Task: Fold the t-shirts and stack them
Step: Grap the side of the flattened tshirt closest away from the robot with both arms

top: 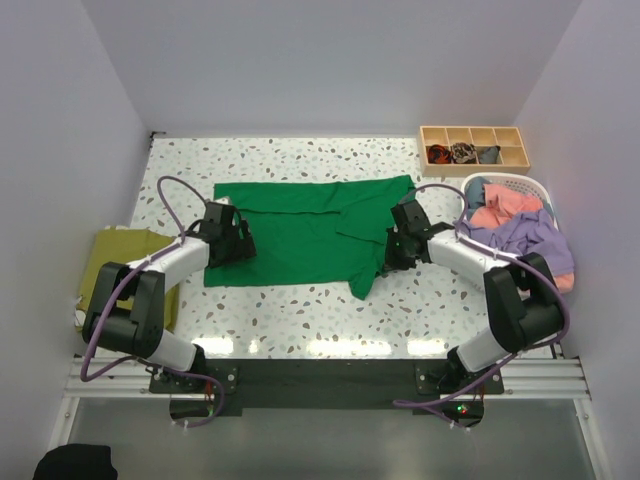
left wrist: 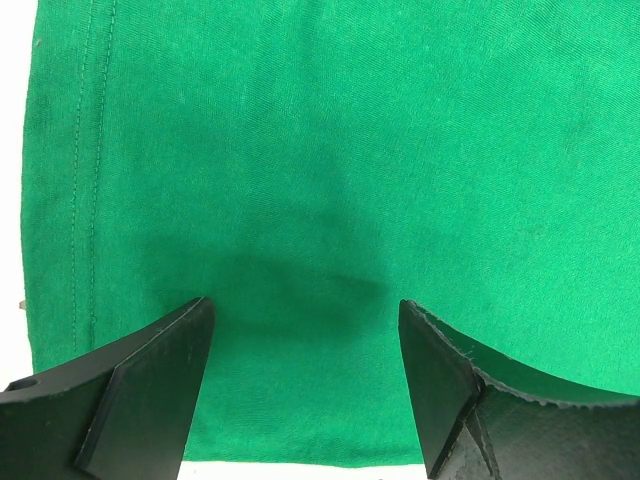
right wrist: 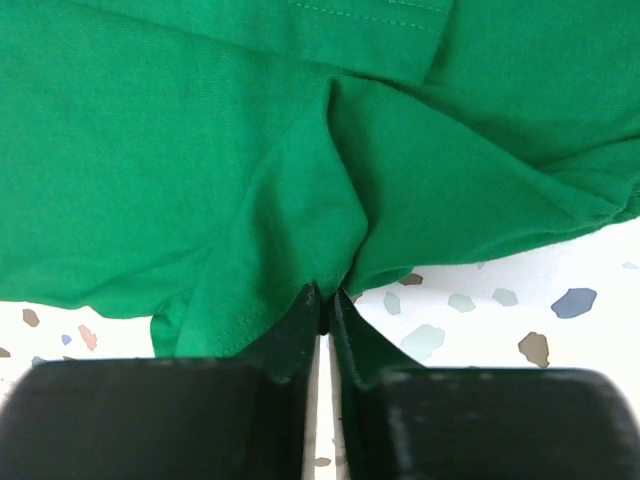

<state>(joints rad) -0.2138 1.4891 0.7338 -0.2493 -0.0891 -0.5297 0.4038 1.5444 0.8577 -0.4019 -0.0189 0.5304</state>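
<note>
Green shirt [top: 300, 235] lies spread mid-tabletop [top: 300, 320], with its right side already partly flapped inward. Right jaws are closed on a pinch of cloth at the shirt's right edge, and the fabric ridges up at the tips. Left jaws are open over the left part, just inside the hem, gripping nothing. Suggest the left drops and pins the hem first. Then the right carries its fold across low and slow so the body doesn't drag. Risk: the pinch may hold only one layer.

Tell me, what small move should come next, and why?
Probably the left pincer should lower and close on the green shirt: its jaws stand open above flat cloth, while the right pincer pinches a fold at the shirt's edge.
</note>
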